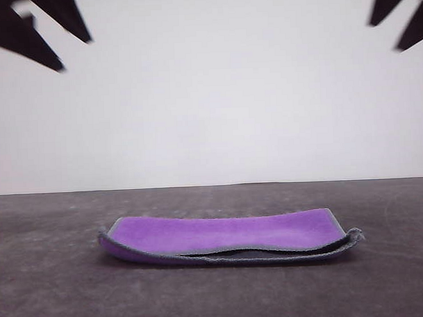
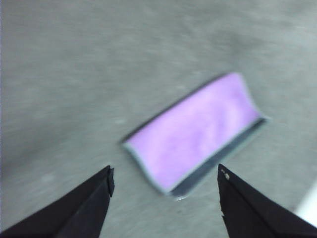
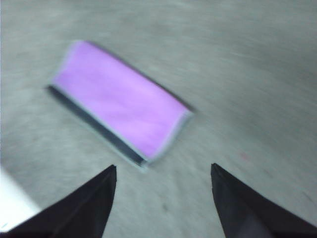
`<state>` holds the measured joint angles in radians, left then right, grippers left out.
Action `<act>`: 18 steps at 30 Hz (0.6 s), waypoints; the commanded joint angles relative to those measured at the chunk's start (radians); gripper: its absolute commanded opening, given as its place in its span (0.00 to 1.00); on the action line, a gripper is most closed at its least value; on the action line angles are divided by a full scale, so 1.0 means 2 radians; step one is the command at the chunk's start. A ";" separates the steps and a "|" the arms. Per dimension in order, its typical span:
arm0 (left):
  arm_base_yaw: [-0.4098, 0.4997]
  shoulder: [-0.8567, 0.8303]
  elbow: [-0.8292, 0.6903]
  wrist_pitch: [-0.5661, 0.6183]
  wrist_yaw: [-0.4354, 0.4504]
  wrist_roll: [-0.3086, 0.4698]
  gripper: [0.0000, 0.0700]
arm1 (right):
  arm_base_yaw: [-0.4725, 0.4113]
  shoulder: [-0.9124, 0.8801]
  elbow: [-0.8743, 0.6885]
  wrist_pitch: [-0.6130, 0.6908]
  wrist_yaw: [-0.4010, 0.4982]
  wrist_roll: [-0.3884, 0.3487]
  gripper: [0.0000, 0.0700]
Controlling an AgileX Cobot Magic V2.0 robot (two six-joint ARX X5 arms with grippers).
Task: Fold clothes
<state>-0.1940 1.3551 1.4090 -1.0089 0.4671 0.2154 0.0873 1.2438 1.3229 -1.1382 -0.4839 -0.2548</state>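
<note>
The cloth (image 1: 228, 236), folded purple side up, is the one thing lying on the grey table (image 1: 49, 289), with bare surface on every side. Both grippers, left (image 2: 164, 176) and right (image 3: 163, 171), hang well above it, jaws apart; the wrist views are blurred, so small clutter might escape notice.

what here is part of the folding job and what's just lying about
Part of the job:
- cloth, folded in half with purple on top, dark grey showing along the open edge
- left gripper, open, above the table
- right gripper, open, above the table

Just there:
- table, dark grey
- wall, plain white, behind the table
</note>
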 commanded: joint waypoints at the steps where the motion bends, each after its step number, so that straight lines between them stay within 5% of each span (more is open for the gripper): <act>1: -0.001 -0.013 0.011 -0.006 -0.038 -0.009 0.57 | 0.000 -0.013 0.001 -0.001 0.023 0.044 0.55; 9: 0.013 -0.076 0.011 -0.023 -0.080 -0.025 0.57 | 0.001 -0.052 -0.109 0.065 0.022 0.083 0.55; 18: 0.015 -0.077 0.010 -0.024 -0.079 -0.040 0.57 | 0.004 0.029 -0.238 0.237 -0.081 0.146 0.55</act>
<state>-0.1619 1.1864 1.4090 -1.0612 0.3096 0.1532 0.0910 1.2742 0.8366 -0.6880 -0.6319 0.0060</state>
